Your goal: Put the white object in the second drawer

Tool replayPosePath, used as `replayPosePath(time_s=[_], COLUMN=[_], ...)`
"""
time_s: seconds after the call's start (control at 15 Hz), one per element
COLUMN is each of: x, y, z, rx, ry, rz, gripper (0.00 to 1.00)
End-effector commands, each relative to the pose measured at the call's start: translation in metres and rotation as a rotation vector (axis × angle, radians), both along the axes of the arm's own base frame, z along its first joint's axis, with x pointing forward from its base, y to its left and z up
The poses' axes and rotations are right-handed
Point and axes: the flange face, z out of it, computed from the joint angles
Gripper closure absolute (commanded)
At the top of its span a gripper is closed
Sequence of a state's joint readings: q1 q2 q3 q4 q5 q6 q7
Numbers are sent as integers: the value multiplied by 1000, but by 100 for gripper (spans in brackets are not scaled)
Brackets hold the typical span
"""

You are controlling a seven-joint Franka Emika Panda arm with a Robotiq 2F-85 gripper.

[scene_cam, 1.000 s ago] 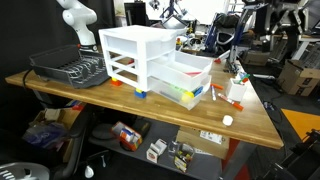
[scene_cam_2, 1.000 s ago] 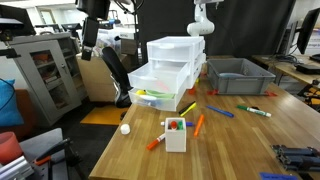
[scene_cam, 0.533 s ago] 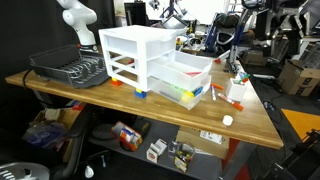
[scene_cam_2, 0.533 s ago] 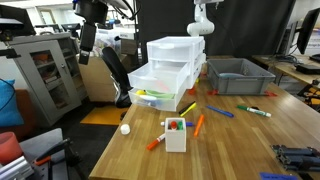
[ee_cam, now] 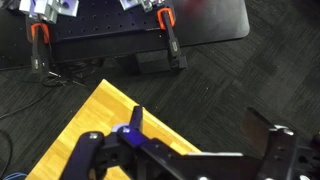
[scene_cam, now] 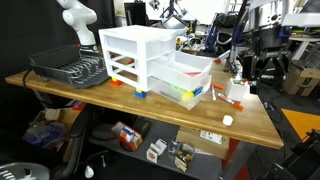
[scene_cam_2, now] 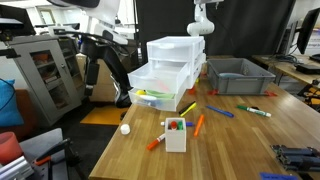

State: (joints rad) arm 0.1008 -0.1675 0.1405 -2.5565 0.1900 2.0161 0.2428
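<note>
The white object (scene_cam: 228, 119) is a small round cap lying near the table's corner edge; it also shows in an exterior view (scene_cam_2: 125, 128). The white drawer unit (scene_cam: 132, 50) stands mid-table with its second drawer (scene_cam: 192, 67) pulled out above the lowest drawer (scene_cam: 176, 93), which holds yellow-green items. The second drawer also shows in an exterior view (scene_cam_2: 158, 76). My gripper (scene_cam: 258, 75) hangs open and empty above the table's end, up and beyond the white object. In the wrist view the open jaws (ee_cam: 200, 135) frame the table corner (ee_cam: 90, 125) and dark floor. The white object is out of that view.
A white pen holder (scene_cam_2: 175, 134) and several markers (scene_cam_2: 222, 112) lie on the table. A black dish rack (scene_cam: 68, 68) and a grey bin (scene_cam_2: 236, 76) stand behind the drawers. Clutter fills the shelf under the table (scene_cam: 165, 150).
My arm has swung down and in toward the table's end in both exterior views. The white object and the drawers have not moved.
</note>
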Motion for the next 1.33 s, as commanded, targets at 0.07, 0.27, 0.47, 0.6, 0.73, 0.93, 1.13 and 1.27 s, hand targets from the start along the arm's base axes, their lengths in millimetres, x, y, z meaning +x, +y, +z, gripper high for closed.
replayPosePath(time_s=[0.07, 0.27, 0.47, 0.6, 0.73, 0.93, 1.13, 1.27], x=[-14, -17, -17, -14, -9, -1, 5, 8], y=[12, 14, 15, 13, 12, 9, 0, -8], z=[-39, -47, -48, -56, -70, -93, -111, -120], rx=[-30, -25, -26, -37, -27, -13, -27, -34], ry=[-92, -62, -70, -92, -130, -178, -196, -196], rz=[61, 65, 69, 95, 126, 130, 128, 130], gripper=[0, 0, 0, 0, 0, 0, 0, 0])
